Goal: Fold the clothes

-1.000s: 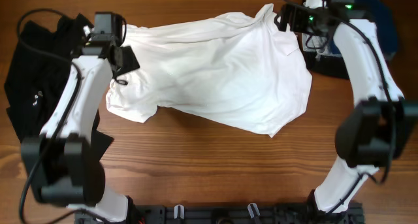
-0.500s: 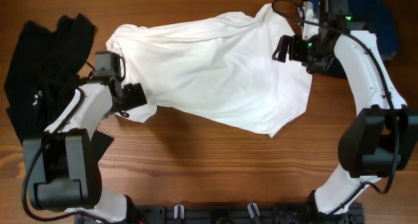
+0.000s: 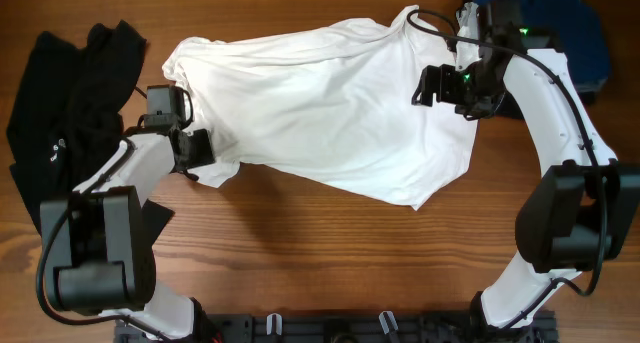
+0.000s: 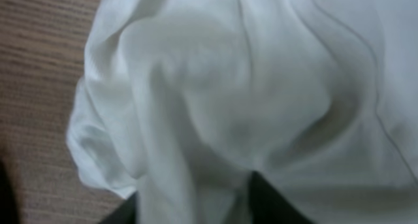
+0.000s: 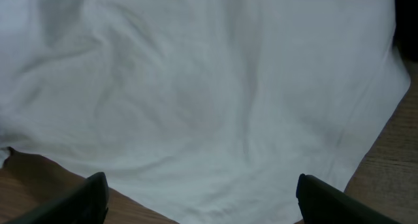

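Observation:
A white shirt [image 3: 330,108] lies spread and wrinkled across the middle of the wooden table. At the shirt's lower left corner sits my left gripper [image 3: 198,148]. In the left wrist view its dark fingers [image 4: 271,201] press in on a bunched fold of white cloth [image 4: 196,119], and the left gripper [image 4: 196,208] is still closing on that fold. My right gripper [image 3: 430,85] hovers over the right side of the shirt. In the right wrist view the right gripper [image 5: 199,198] is wide open above flat white fabric [image 5: 209,87], with nothing between its fingers.
A heap of black clothes [image 3: 60,113] lies at the table's left edge, beside the left arm. A dark blue garment [image 3: 580,33] sits at the far right corner, behind the right arm. Bare wood [image 3: 320,263] runs along the front of the table.
The left gripper came down from the shirt's upper left to its lower left corner and began closing on a fold. The right gripper moved from the top right corner to over the shirt's right side.

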Available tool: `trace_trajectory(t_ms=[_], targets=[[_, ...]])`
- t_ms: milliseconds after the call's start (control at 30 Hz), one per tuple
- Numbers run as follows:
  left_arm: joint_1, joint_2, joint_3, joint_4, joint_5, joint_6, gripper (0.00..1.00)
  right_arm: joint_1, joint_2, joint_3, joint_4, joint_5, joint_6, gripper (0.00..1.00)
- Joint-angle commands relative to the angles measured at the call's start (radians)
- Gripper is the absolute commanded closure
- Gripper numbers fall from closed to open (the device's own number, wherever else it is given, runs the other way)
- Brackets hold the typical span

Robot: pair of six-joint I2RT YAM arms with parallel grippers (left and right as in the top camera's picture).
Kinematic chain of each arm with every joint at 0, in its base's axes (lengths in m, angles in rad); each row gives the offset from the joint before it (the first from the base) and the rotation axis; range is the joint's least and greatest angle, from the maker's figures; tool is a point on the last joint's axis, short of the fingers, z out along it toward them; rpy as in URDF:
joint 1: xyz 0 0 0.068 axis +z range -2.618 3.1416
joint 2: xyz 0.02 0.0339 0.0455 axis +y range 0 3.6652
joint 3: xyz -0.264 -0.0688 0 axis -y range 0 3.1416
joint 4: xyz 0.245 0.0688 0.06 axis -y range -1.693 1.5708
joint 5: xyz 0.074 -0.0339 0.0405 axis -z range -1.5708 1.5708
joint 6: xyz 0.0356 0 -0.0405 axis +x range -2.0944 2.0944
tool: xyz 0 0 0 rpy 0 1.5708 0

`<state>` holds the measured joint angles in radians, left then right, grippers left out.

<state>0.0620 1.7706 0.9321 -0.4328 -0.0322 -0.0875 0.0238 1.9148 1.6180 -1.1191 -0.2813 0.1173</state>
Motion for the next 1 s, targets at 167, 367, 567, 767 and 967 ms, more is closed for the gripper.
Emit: trace_trajectory(t_ms=[167, 367, 567, 767, 967], targets=[[-0.004, 0.097, -0.048, -0.063, 0.156, -0.106, 0.96, 0.006, 0.016, -0.01, -0.097, -0.013, 0.014, 0.18], [-0.004, 0.096, -0.048, -0.064, 0.155, -0.161, 0.96, 0.006, 0.0, -0.094, -0.113, -0.01, 0.032, 0.19], [-0.004, 0.096, -0.048, -0.065, 0.155, -0.183, 0.96, 0.006, -0.079, -0.38, 0.068, 0.005, 0.177, 0.21], [-0.004, 0.096, -0.048, -0.065, 0.155, -0.183, 0.96, 0.008, -0.123, -0.532, 0.175, 0.076, 0.279, 0.22], [-0.004, 0.096, -0.048, -0.066, 0.155, -0.183, 0.96, 0.044, -0.124, -0.648, 0.306, 0.084, 0.313, 0.39]])
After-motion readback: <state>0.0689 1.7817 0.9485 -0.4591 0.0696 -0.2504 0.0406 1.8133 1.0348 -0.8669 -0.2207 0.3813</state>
